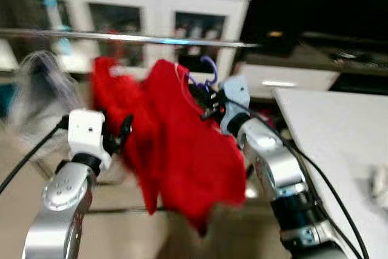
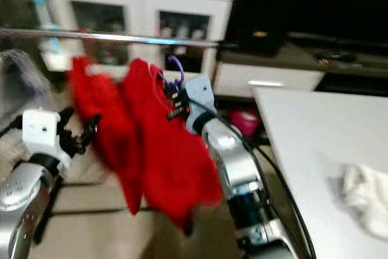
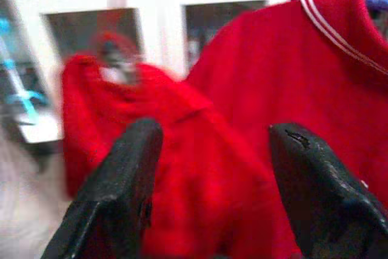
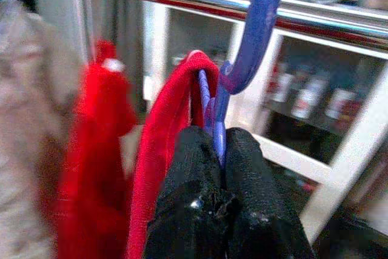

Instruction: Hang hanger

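Right claw (image 4: 217, 144) pinches the purple hanger (image 4: 257, 22) below the rail (image 1: 133, 38); left claw (image 3: 212, 168) gapes.

A glossy purple plastic hanger hook (image 4: 257, 25) carries a soft matt red knitted garment with white trim (image 1: 188, 156) below a shiny smooth metal rail (image 1: 130, 38), near a white lacquered glass-doored cabinet (image 1: 154, 16) and a smooth matt white table (image 1: 330, 131)
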### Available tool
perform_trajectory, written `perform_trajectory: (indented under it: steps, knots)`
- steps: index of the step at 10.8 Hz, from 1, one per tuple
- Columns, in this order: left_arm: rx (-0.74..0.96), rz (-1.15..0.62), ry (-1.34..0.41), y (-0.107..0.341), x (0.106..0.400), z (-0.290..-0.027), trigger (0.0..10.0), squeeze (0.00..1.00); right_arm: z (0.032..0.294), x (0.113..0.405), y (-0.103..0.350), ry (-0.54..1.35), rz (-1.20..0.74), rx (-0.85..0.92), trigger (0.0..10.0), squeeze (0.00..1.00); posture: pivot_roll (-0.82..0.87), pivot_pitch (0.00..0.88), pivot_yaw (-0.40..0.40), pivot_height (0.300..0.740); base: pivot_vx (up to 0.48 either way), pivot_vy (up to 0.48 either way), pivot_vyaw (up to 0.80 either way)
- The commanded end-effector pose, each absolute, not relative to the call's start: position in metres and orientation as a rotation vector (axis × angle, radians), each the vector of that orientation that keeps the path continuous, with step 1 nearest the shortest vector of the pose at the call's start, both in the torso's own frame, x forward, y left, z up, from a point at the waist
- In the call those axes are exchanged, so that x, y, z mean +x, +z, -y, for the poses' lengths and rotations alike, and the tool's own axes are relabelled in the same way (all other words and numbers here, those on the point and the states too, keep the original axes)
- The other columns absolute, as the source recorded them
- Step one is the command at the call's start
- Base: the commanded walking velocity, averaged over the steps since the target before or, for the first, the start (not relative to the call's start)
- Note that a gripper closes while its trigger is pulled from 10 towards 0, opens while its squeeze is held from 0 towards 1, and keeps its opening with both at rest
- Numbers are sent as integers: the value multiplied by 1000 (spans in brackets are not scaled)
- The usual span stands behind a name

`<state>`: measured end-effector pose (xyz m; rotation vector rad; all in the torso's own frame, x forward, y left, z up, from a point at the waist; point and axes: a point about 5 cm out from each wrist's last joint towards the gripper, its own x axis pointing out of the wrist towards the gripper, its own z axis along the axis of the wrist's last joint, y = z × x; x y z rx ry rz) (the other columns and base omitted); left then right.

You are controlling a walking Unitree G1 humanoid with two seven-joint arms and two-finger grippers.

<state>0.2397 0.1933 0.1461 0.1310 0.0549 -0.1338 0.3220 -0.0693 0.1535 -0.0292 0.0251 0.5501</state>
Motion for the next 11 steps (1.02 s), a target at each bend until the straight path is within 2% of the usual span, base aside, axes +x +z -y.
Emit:
perform_trajectory:
  steps: [1,4,6,11]
  knots:
    - [144,-40,-157,149,239,-189,10000,0,76,327,163,520,3,-12,10000,0,111,0,-63,740,442,0,0]
    - [162,-45,-181,150,239,-188,10000,0,74,327,163,519,-8,6,10000,0,114,0,-57,740,440,0,0]
    - [119,-60,-242,149,239,-182,10000,0,71,330,166,530,5,-14,10000,0,116,0,-56,740,0,0,0]
    - [167,-69,-487,158,227,-173,10000,0,60,353,172,492,-43,-7,10000,0,140,0,-31,740,0,0,0]
